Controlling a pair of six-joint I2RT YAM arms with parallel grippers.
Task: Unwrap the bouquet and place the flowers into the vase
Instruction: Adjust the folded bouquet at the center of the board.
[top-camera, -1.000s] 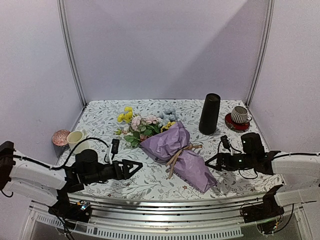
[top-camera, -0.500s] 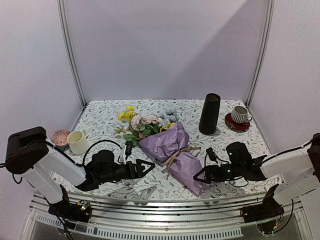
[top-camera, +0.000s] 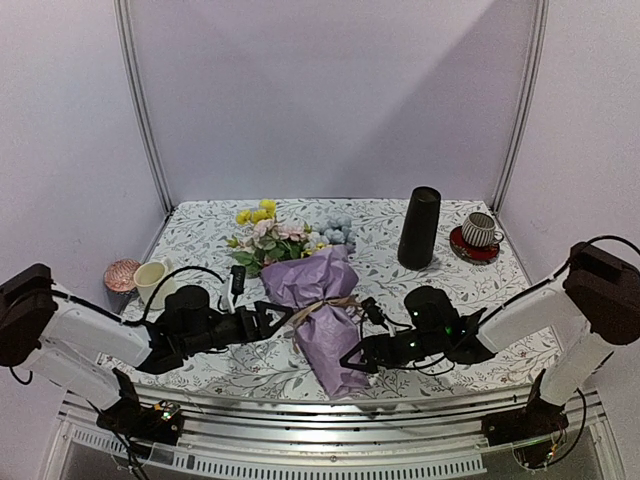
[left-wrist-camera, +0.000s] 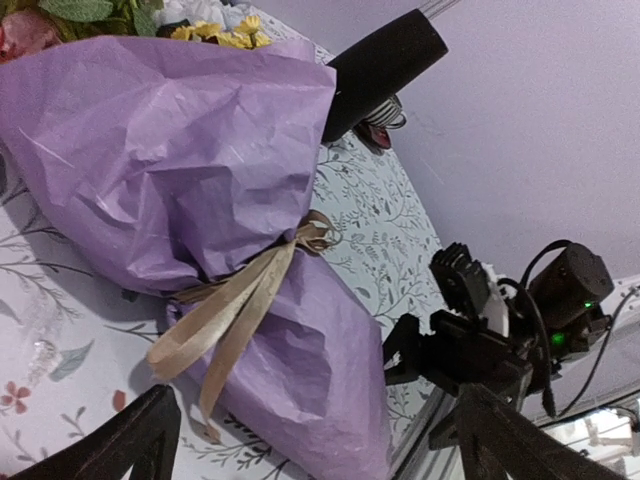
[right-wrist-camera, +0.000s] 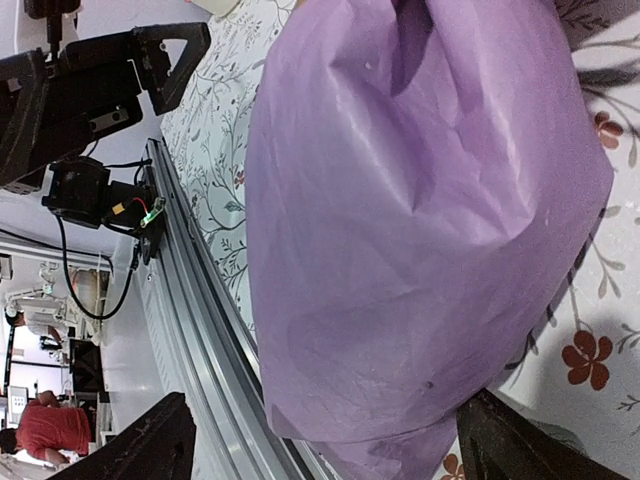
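Bouquet (top-camera: 322, 330) lies mid-worktop (top-camera: 200, 225) by the front edge, tail toward that edge, blooms rearward; left fingers (left-wrist-camera: 130, 445) apart beside the raffia (left-wrist-camera: 240, 300), right fingers (right-wrist-camera: 150, 450) apart astride the tail, nearer.

Two arms, same build. Left arm (top-camera: 95, 338): white link shells, black joint housings. Right arm (top-camera: 530, 308): same white shells, chunky black elbow block, thin black cable loop (top-camera: 603, 238) above it. Left tool (top-camera: 281, 319): all black, triangular fingers. Right tool (top-camera: 348, 361): black too, small green light (left-wrist-camera: 557, 338) on its wrist housing. Black bases (top-camera: 140, 420), loose wires hanging off them.
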